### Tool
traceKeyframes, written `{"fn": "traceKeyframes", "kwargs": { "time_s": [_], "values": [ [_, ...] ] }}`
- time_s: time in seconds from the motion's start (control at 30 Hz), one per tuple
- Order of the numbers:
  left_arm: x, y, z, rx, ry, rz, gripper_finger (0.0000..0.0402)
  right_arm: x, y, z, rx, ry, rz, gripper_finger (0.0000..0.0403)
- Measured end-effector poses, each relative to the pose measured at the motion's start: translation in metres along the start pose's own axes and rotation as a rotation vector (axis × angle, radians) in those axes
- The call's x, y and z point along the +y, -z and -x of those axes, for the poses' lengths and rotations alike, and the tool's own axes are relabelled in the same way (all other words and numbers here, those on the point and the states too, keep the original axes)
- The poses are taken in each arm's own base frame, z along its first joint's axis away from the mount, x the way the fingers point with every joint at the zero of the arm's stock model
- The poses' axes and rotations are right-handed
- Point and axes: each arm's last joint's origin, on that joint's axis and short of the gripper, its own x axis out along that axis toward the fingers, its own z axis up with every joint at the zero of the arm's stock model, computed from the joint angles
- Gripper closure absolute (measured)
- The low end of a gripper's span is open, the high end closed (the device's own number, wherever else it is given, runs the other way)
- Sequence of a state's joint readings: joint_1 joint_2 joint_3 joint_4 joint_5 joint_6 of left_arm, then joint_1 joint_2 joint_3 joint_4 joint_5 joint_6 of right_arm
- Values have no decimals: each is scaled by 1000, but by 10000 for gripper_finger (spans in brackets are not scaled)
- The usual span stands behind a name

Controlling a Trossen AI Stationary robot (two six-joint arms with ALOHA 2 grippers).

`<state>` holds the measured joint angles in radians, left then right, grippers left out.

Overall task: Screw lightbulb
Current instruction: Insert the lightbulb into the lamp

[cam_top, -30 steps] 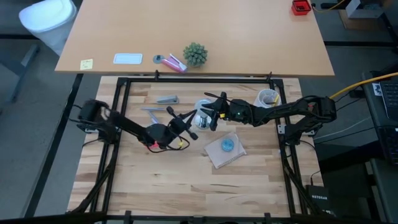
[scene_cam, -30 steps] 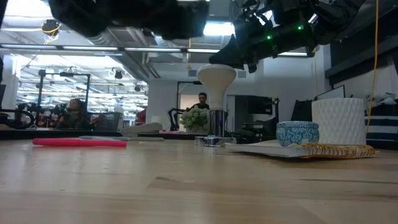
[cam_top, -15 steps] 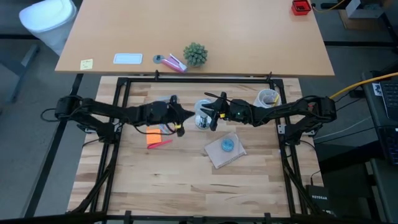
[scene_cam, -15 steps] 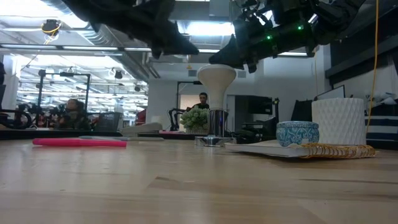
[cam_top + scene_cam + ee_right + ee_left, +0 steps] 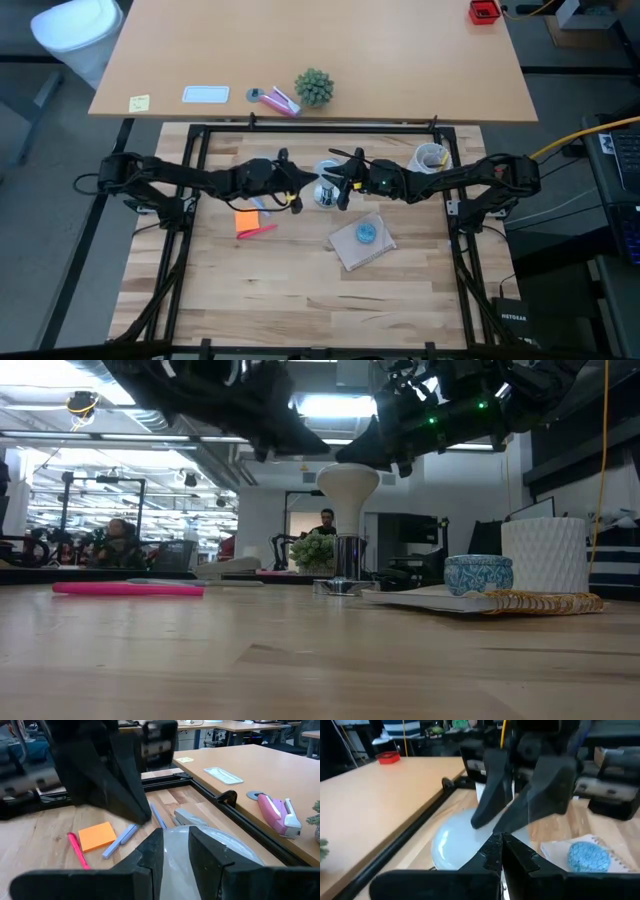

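Low view shows the lightbulb (image 5: 348,485) upright in the socket (image 5: 347,558) near the worktop's far edge. The right hand (image 5: 335,184) is just above its globe, presumably for turning. The left hand (image 5: 300,180), shut and empty, hovers just beside.

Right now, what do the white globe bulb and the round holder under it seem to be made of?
The frosted white globe lightbulb looks like matte, milky glass or plastic: an even white surface without sharp reflections. The round shiny socket below it looks like polished metal: grey-silver, with bright vertical highlights. The right hand is at the bulb.
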<state>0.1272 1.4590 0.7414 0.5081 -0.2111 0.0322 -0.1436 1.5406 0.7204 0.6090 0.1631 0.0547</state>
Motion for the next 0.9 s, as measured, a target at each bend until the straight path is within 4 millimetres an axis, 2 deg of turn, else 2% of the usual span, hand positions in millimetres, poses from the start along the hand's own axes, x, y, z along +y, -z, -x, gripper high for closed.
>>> {"fn": "traceKeyframes", "kwargs": {
  "time_s": [0.2,0.9],
  "values": [
    [-3,10,-10,-1,-1,1,401,0,0,0,-2,0,0,313],
    [1,12,-11,25,-11,7,401,0,-2,0,-24,-1,-4,313]
  ]
}}
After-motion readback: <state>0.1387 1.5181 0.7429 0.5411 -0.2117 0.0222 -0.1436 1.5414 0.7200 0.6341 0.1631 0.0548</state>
